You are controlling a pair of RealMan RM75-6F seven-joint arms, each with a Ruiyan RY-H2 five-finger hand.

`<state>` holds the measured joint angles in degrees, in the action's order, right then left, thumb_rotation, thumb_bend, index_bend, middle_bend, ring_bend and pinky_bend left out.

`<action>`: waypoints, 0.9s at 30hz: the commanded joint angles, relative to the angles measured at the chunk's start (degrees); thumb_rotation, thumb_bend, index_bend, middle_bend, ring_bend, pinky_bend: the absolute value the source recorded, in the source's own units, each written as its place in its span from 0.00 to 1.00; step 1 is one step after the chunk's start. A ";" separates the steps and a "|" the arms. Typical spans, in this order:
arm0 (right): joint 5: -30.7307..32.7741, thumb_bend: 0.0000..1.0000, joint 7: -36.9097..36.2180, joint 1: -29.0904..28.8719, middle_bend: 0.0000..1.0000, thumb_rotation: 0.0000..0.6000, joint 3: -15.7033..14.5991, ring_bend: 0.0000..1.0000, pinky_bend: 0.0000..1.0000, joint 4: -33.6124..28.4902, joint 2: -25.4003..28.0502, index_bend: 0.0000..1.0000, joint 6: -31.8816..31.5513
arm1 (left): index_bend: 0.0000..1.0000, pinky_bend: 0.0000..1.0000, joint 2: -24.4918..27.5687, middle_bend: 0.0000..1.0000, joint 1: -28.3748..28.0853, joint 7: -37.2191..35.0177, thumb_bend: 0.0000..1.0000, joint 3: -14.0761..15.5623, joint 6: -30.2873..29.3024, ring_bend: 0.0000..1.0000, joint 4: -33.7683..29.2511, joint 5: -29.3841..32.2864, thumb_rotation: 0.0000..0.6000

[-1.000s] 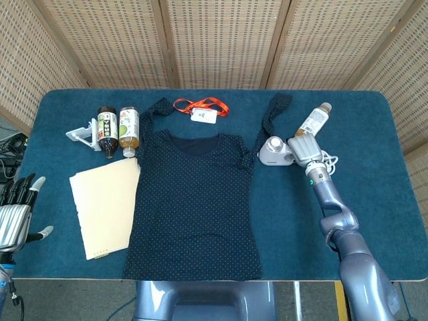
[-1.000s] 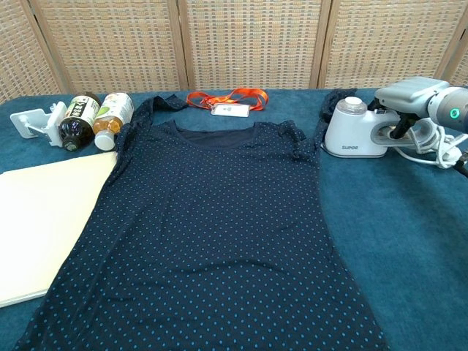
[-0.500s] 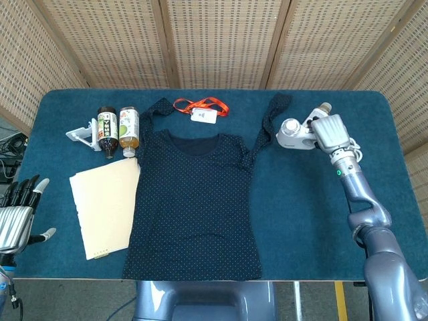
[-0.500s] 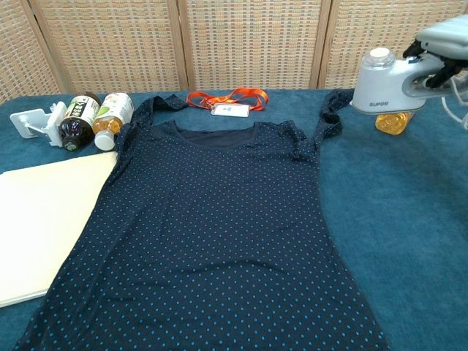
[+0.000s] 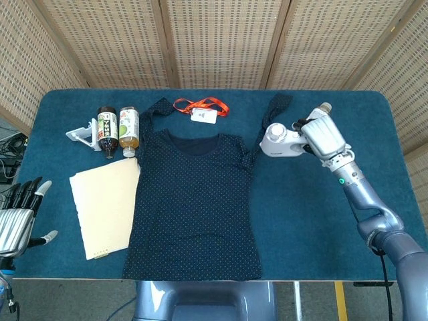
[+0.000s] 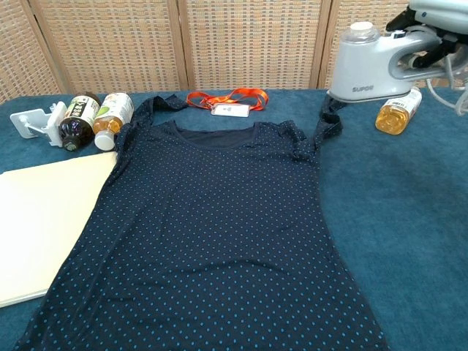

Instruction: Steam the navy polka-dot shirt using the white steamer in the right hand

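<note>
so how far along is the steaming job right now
Done: the right hand grips the white steamer and holds it off the table. In hand: it hangs above the navy polka-dot shirt's right sleeve, not touching. Left: all the steaming; the shirt lies flat. The left hand is idle.

A navy polka-dot shirt (image 5: 194, 200) lies flat in the middle of the blue cloth-covered surface (image 5: 314, 221). Left of it sits a cream paper folder (image 5: 103, 206), with two drink bottles (image 5: 118, 129) behind that. An orange lanyard with a white card (image 5: 202, 108) lies behind the collar. The right robot hand (image 5: 324, 137) holds a white handheld steamer (image 5: 279, 141) above the shirt's right sleeve, and a third bottle (image 6: 398, 113) lies behind it.
</note>
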<state>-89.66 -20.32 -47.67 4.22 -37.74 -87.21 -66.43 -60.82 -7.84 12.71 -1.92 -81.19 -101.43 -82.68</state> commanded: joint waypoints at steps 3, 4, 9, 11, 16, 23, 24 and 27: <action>-5.01 1.00 8.29 -0.94 0.62 1.00 -2.67 0.70 1.00 -18.06 3.89 0.76 -1.64 | 0.00 0.00 0.25 0.00 0.08 -0.54 0.00 0.12 0.01 0.00 -0.03 -0.16 1.00; -5.42 1.00 9.30 -1.15 0.62 1.00 -2.94 0.70 1.00 -19.38 3.56 0.76 -1.21 | 0.00 0.00 0.28 0.00 0.06 -0.59 0.00 0.12 0.07 0.00 -0.03 -0.14 1.00; -7.86 1.00 10.80 -2.45 0.63 1.00 -4.10 0.70 1.00 -22.59 0.01 0.76 0.03 | 0.00 0.00 0.31 0.00 -0.02 -0.82 0.00 0.11 0.43 0.00 0.23 0.16 1.00; -8.76 1.00 10.52 -2.90 0.63 1.00 -4.21 0.70 1.00 -22.55 -1.83 0.76 -0.27 | 0.00 0.00 0.29 0.00 -0.10 -0.91 0.00 0.06 0.64 0.00 0.30 0.35 1.00; -10.82 1.00 10.49 -4.44 0.63 1.00 -4.39 0.70 1.00 -20.47 -7.04 0.76 -0.34 | 0.00 0.00 0.16 0.00 -0.40 -0.82 0.00 -0.12 1.31 0.00 0.52 1.03 1.00; -14.09 1.00 7.42 -5.83 0.63 1.00 -5.23 0.71 1.00 -14.76 -13.32 0.77 -3.20 | 0.00 0.00 -0.05 0.00 -0.70 -0.25 0.00 -0.28 1.96 0.00 0.60 1.84 1.00; -14.74 1.00 6.70 -5.92 0.63 1.00 -5.57 0.71 1.00 -13.51 -14.24 0.77 -3.91 | 0.00 0.00 -0.09 0.00 -0.72 -0.18 0.00 -0.29 2.05 0.00 0.67 1.98 1.00; -16.38 1.00 4.07 -5.91 0.63 1.00 -6.87 0.71 1.00 -9.62 -16.90 0.77 -5.83 | 0.00 0.00 -0.23 0.00 -0.77 0.00 0.00 -0.35 2.19 0.00 0.80 2.33 1.00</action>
<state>-104.42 -14.08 -53.36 -1.48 -50.08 -101.91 -70.49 -61.03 -8.60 12.68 -2.25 -79.03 -100.65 -80.38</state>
